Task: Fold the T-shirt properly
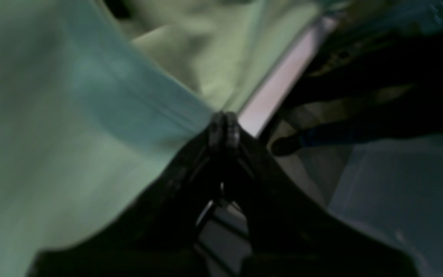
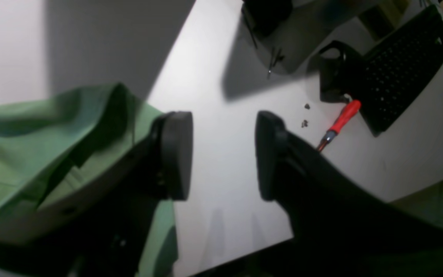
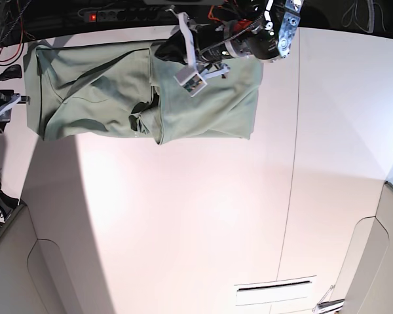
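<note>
- The T-shirt [image 3: 118, 98] is spread along the far edge of the white counter [image 3: 203, 216], with one side already turned over toward the middle, so that a doubled layer lies near the centre and a bunched ridge of cloth is seen there.
- Nothing is held in the left hand [image 1: 224, 127], whose tips are pressed together above the shirt; the cloth lies on the counter beyond the closed tips in the left wrist view.
- The left arm is seen above the shirt's upper middle in the base view, and the shirt lies on the counter beneath it.
- The right hand [image 2: 223, 154] is held with its pads [image 2: 177, 154] apart and nothing between them; bare counter shows in the gap, and the shirt lies just beside its left pad.
- A red-handled screwdriver [image 2: 342, 119], a few small screws [image 2: 305, 123] and a black keyboard [image 2: 402, 65] lie on the counter beyond the right hand, apart from the shirt.
- Risks from here, as judged:
  - the next pinch could slip if the cloth is pulled too hard, and the fold would drop unevenly;
  - only one layer may be caught, leaving the under layer behind;
  - the bunched ridge could be pressed into a crooked crease;
  - the free side, unheld, could be dragged along.
</note>
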{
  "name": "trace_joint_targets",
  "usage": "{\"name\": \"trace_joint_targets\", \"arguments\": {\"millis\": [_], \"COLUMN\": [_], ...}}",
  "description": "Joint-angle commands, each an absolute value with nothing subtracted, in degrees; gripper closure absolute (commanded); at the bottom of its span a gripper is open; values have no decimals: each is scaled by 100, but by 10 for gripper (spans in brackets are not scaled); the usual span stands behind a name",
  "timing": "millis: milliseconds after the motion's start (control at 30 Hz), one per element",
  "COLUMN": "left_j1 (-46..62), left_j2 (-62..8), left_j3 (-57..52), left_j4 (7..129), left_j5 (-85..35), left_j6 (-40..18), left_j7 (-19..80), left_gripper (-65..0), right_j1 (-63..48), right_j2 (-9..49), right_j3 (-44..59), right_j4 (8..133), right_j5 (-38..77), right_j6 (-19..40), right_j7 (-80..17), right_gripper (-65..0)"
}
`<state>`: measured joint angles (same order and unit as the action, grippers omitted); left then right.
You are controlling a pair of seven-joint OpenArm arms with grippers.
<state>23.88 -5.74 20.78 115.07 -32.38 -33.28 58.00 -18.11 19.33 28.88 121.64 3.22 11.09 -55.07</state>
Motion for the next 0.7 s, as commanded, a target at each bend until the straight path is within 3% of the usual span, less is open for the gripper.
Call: {"name": "trace_joint_targets", "arguments": {"millis": [0,300,667], "left_j1": [2324,2272,2272], "left_j2": [-572,-574,-574], "left_j3": [2156,2110,963], "left_j4": [11609,12195,12617], "left_j5": [-3323,-3321,-3328], "left_j6": [-3441,-3669,-3667], "left_j7": [5686,5732,5719], "left_gripper": [0,0,0], "right_j1": [-1780,-1778,-1778], "right_j2": [2014,2014,2016], "right_j3": [2936,2936,2941], "right_j4": [12245,12245,12241], "right_j5": [305,305,132], "right_j6": [1087,1090,1092], "right_j7": [-5354,-5352,-5310], "right_gripper": [-263,-263,-272]}}
